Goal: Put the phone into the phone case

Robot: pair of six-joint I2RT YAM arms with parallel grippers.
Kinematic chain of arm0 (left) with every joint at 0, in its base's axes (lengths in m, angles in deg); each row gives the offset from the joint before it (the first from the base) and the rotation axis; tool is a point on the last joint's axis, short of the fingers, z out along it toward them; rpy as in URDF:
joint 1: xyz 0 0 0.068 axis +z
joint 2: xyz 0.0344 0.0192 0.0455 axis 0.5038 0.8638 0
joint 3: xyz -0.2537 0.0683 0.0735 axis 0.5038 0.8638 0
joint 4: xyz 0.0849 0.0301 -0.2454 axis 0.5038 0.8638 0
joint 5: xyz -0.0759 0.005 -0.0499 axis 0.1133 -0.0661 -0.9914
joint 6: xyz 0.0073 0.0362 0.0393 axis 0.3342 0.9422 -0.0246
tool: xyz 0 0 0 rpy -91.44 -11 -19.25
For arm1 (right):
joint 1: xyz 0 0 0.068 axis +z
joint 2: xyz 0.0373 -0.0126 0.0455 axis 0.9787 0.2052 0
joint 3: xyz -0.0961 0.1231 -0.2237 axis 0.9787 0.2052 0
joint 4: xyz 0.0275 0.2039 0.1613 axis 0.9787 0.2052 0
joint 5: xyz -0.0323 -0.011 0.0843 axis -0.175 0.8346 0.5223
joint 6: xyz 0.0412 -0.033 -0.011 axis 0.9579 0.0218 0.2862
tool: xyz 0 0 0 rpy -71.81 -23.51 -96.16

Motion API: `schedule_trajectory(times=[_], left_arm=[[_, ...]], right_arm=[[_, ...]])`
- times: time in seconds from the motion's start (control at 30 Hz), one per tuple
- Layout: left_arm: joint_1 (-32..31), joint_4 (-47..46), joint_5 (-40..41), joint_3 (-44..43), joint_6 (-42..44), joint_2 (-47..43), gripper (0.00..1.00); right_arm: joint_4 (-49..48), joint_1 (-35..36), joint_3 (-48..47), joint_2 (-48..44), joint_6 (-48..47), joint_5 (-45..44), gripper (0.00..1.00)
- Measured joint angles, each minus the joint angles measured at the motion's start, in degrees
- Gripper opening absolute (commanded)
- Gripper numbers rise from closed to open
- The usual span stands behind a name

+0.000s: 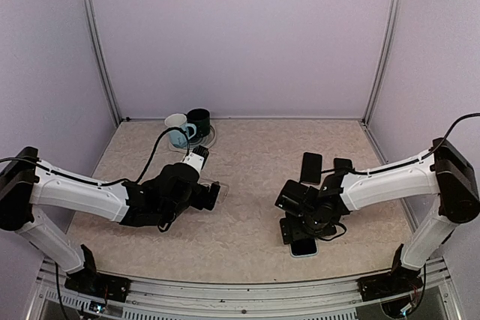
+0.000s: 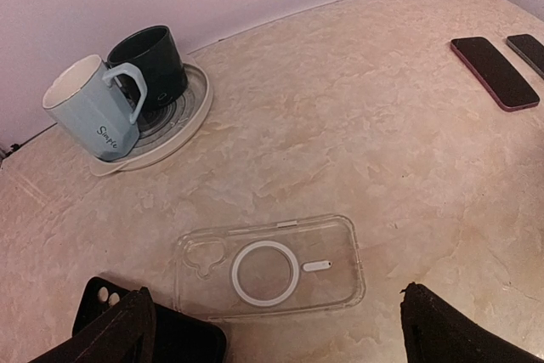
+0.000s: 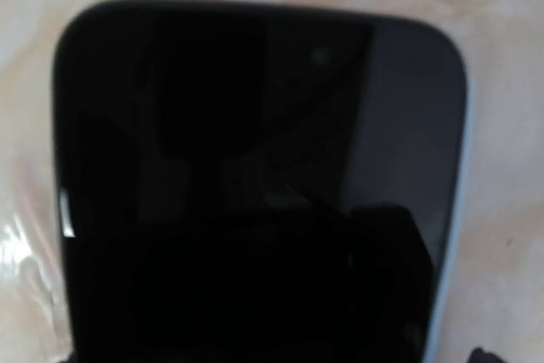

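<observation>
- The phone [image 3: 255, 193] lay screen up on the table, well to the right of the clear case [image 2: 270, 266] and not yet in it.
- The right gripper [image 1: 301, 221] hung low over the phone. Its wrist camera saw little but dark glass, yet the fingers were parted and not closed on the phone.
- The left gripper [image 1: 211, 195] hovered just on the near side of the clear case. Its fingers [image 2: 446, 333] were spread wide, one beyond each end of the case, and grasped nothing.
- The clear case lay flat and apart from both grippers.
- The step in hand looked like picking up the phone, so the task seemed barely begun.
- The next move would call for a firm pinch across the phone's long edges, then a lift and a carry leftward to the clear case.
- The phone's camera end would need to match the case's cut-out, with the left gripper probably steadying the case.
- Two other phones [image 2: 495, 72] lay far to the right of the clear case, and two mugs [image 2: 93, 108] stood behind it.
</observation>
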Motion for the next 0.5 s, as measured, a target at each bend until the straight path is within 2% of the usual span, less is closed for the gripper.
schedule_trajectory(times=[0.23, 0.33, 0.43, 0.5], left_arm=[[-0.02, 0.24, 0.02, 0.0, -0.02, 0.0, 0.99], [-0.02, 0.72, 0.2, 0.0, -0.15, -0.02, 0.99], [-0.02, 1.22, 0.22, 0.0, -0.24, -0.04, 0.99], [-0.04, 1.36, 0.24, 0.0, -0.33, -0.11, 0.99]], right_arm=[[1.6, -0.9, -1.27, 2.03, -0.9, 5.25, 0.97], [1.64, -1.42, -1.62, 2.29, -1.7, 6.58, 0.87], [1.79, -1.51, -1.75, 2.34, -3.04, 7.04, 0.72], [1.73, -1.53, -1.86, 2.34, -3.5, 7.32, 0.67]])
